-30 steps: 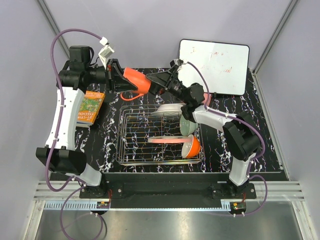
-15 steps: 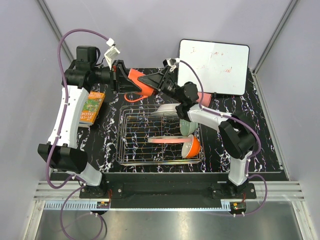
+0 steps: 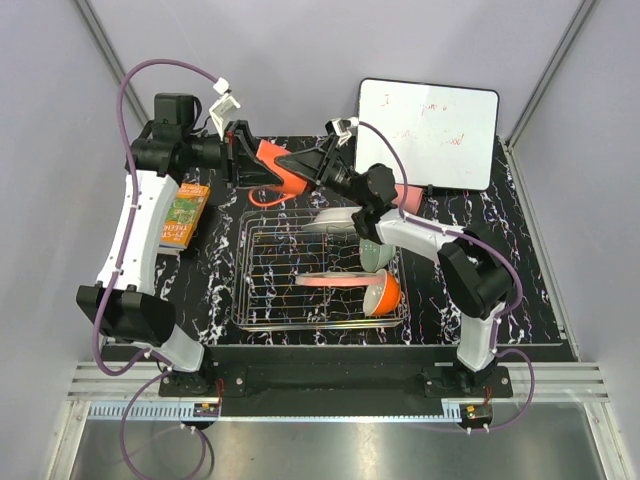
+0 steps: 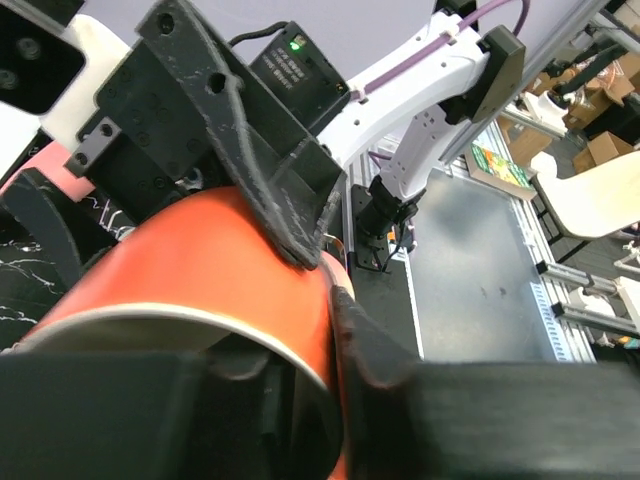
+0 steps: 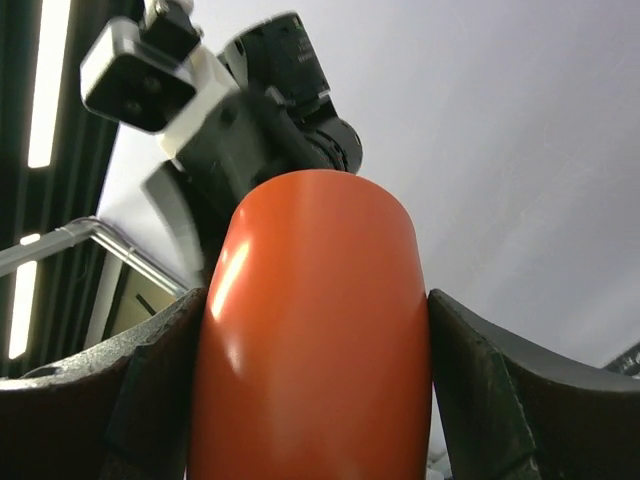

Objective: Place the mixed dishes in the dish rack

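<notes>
The orange-red mug [image 3: 277, 166] hangs in the air behind the dish rack [image 3: 262, 285], held between both arms. My left gripper [image 3: 250, 163] is shut on its rim, one finger inside and one finger [image 4: 375, 345] outside the wall [image 4: 180, 280]. My right gripper [image 3: 298, 165] is shut on the mug's body [image 5: 315, 330], with a finger [image 5: 150, 390] touching each side. In the rack stand the white plate [image 3: 335, 218], pale green bowl [image 3: 377, 254], pink-and-cream plate [image 3: 335, 282] and orange bowl [image 3: 384, 293]. The small pink cup [image 3: 407, 197] lies behind the right arm, partly hidden.
A green-orange book [image 3: 180, 215] lies on the black marbled table left of the rack. A whiteboard [image 3: 428, 132] leans at the back right. Grey walls close in both sides. The rack's left half holds only prongs.
The left gripper and the mug have shifted a little to the right. The right gripper has slid further along the mug and closed on it. Little has moved in the last half second.
</notes>
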You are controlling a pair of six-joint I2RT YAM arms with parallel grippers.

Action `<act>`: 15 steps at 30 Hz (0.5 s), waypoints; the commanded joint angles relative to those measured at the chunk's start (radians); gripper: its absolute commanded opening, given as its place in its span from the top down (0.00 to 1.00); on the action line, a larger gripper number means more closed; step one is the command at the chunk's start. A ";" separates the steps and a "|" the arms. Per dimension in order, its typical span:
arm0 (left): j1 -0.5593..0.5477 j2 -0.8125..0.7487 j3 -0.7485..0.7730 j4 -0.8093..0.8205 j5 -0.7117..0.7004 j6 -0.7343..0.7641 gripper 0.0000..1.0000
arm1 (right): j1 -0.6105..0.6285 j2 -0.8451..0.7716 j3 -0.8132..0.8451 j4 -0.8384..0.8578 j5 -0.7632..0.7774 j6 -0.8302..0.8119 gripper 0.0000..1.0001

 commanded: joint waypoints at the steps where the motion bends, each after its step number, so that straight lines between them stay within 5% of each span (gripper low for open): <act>1: 0.032 -0.004 -0.012 0.078 0.079 -0.019 0.28 | 0.000 -0.142 -0.009 -0.070 -0.085 -0.131 1.00; 3: 0.076 -0.012 -0.016 0.077 0.089 -0.019 0.03 | -0.009 -0.177 0.010 -0.280 -0.120 -0.217 1.00; 4: 0.093 -0.024 -0.013 0.080 0.089 -0.021 0.01 | -0.010 -0.205 0.025 -0.370 -0.129 -0.331 1.00; 8: 0.200 -0.062 -0.007 0.083 0.098 -0.042 0.01 | -0.012 -0.237 0.154 -0.880 -0.125 -0.586 1.00; 15: 0.381 -0.156 -0.108 0.110 0.137 -0.050 0.01 | -0.012 -0.182 0.350 -1.336 -0.007 -0.832 1.00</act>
